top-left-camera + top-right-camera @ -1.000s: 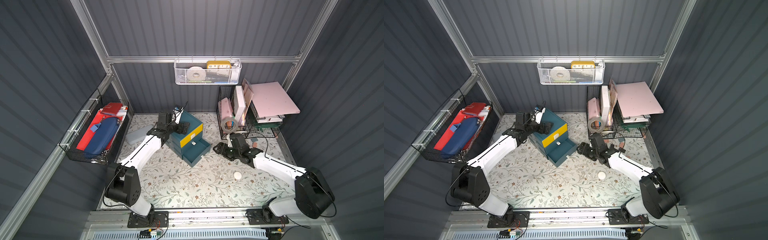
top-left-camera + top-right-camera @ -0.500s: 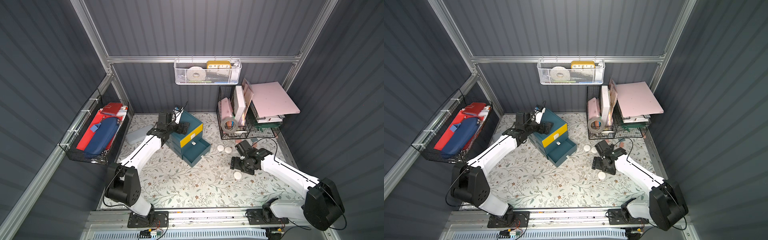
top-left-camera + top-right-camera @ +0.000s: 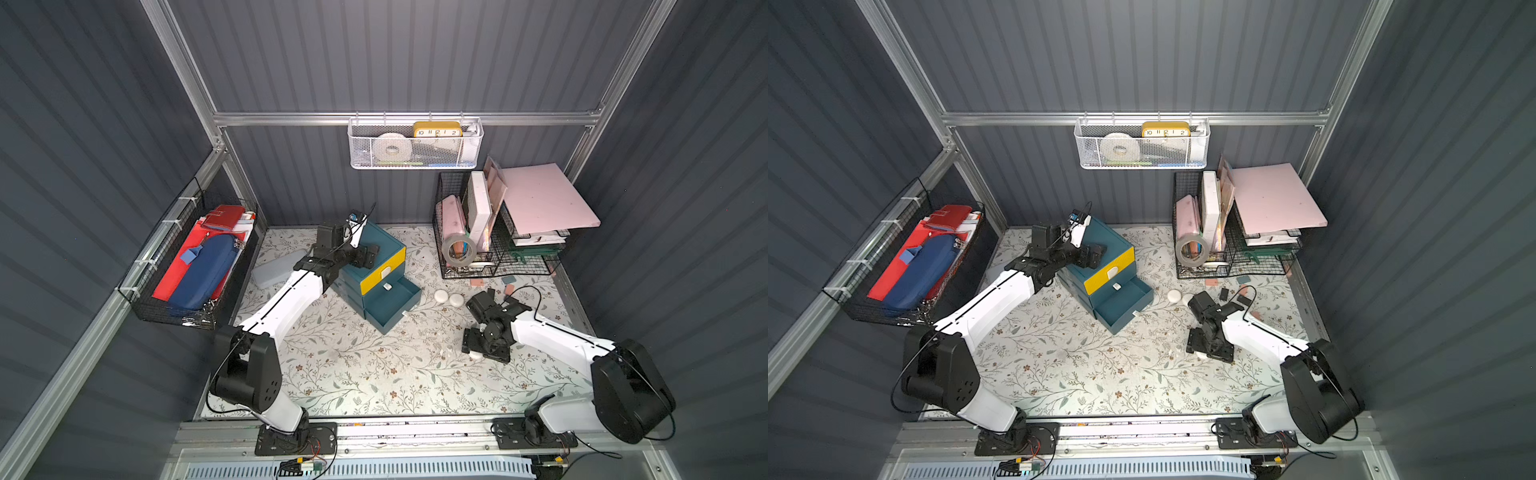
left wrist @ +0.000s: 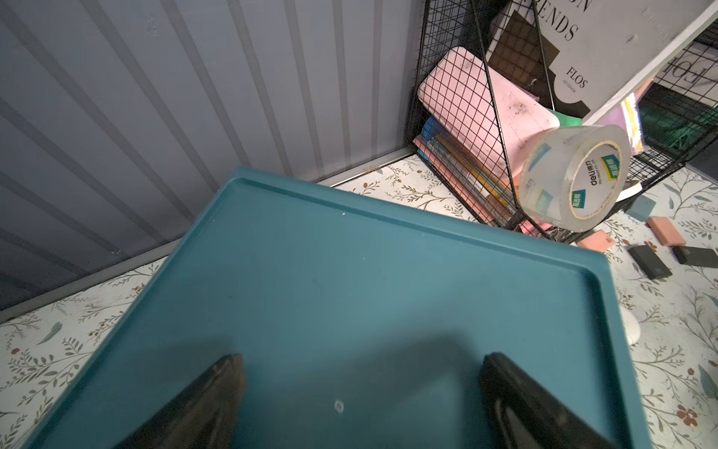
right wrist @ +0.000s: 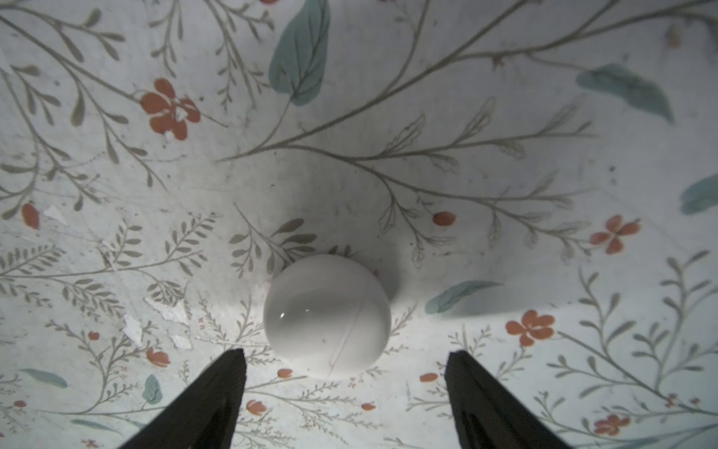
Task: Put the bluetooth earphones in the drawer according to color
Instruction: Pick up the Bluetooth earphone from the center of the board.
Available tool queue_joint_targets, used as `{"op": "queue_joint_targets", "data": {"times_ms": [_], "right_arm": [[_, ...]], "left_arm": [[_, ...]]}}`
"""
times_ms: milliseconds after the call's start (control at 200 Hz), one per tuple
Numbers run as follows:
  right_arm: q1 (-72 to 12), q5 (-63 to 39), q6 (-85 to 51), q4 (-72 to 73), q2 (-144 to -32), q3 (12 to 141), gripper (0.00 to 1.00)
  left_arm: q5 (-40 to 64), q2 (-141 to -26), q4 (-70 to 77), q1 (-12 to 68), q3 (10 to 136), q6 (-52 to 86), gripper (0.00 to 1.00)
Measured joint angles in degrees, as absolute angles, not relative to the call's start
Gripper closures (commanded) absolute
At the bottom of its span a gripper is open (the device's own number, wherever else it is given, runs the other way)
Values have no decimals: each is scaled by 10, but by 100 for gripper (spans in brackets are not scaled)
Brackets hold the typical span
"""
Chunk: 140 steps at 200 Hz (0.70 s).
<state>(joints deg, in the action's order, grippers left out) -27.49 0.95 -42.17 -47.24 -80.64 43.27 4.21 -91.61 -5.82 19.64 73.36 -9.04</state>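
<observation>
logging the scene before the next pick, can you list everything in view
earphone cases: three, white, two together on the floral mat beside the drawer cabinet, one under the right tool
drawer cabinet: one, teal with one yellow front, back of mat, a teal drawer pulled out
oblong case: one, pale grey-blue, mat, left of cabinet
chips: several, pink and black, mat, by the wire rack
wire rack: one, black, back right, holds tape roll, pink board
mesh basket: one, white, back wall, holds yellow clock
side basket: one, black, left wall, holds blue pouch
left tool: one, black, open over cabinet top
right tool: one, black, open, straddling a white case
</observation>
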Motion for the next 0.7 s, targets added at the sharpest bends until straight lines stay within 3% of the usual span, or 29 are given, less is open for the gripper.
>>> {"op": "queue_joint_targets", "data": {"times_ms": [700], "right_arm": [[-274,6,-413,-438,-844,422,28]], "left_arm": [[38,-916,-58,199,735,-90,1]]}}
